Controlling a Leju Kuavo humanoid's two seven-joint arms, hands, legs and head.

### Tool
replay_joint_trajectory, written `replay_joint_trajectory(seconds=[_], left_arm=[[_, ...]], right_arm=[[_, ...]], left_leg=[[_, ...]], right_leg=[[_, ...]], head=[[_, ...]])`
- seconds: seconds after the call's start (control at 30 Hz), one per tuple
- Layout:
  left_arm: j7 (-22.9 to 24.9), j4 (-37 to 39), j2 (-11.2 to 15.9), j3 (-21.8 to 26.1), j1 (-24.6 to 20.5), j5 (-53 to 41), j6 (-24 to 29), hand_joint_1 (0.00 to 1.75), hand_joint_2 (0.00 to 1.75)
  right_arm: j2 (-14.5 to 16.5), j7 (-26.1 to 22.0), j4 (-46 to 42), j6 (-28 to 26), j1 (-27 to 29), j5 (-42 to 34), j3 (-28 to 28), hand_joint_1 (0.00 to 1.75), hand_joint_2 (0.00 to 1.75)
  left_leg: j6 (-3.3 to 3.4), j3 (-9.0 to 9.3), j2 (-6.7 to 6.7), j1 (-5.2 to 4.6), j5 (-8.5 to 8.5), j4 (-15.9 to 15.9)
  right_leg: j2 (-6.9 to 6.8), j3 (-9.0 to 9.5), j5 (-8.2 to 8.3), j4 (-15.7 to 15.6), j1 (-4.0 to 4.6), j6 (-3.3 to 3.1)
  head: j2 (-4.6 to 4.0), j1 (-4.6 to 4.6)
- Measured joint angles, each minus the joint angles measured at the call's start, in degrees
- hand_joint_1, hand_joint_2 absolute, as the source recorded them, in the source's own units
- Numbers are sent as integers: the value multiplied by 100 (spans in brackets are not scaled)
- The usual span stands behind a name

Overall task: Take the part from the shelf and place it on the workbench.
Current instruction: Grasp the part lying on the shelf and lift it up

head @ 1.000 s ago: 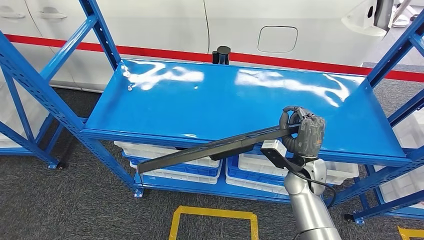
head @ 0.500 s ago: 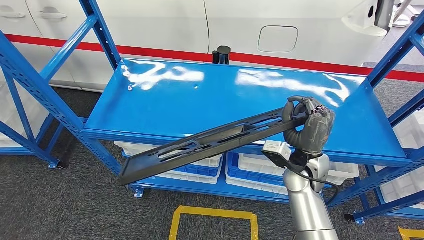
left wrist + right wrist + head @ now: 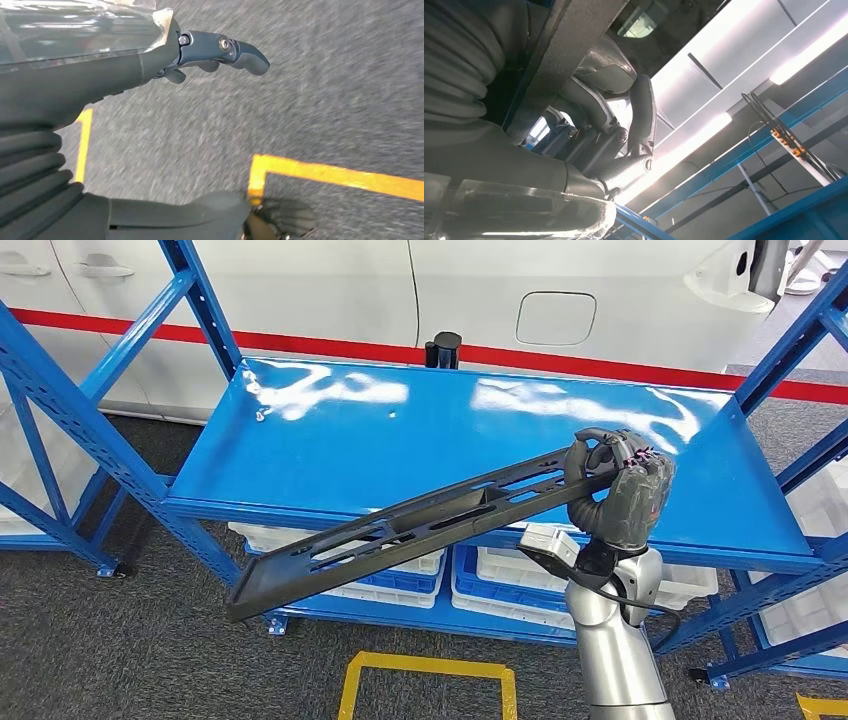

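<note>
Now — right hand (image 3: 618, 490) fingers wrapped round part (image 3: 400, 530) end | long axis slants down-left, clear of shelf (image 3: 300, 455) | left hand (image 3: 150, 65) fingers spread

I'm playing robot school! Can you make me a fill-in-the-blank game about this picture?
1. The long black part is held by the robot's ____ hand.
2. The shelf is painted ____.
3. The lines on the floor are ____.
4. The left hand holds ____.

Missing words: right; blue; yellow; nothing
</note>
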Motion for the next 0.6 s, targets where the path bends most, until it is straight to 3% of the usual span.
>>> replay_joint_trajectory(seconds=[0.13,0.3,0.6], left_arm=[[-194,0,54,-84,-10,-104,38,0,0],[-342,0,104,-86,-58,34,-366,0,0],[-154,0,36,172,-68,218,0,0,0]], right_arm=[[16,62,-85,0,0,118,-1,175,175],[39,45,-135,0,0,168,-4,175,175],[82,-56,-145,0,-2,223,-68,175,175]], left_leg=[[0,0,1,0,0,0],[0,0,1,1,0,0],[0,0,-1,0,0,0]], right_leg=[[0,0,0,0,0,0],[0,0,0,0,0,0],[0,1,0,0,0,0]], head=[[-1,1],[-1,1],[-1,1]])
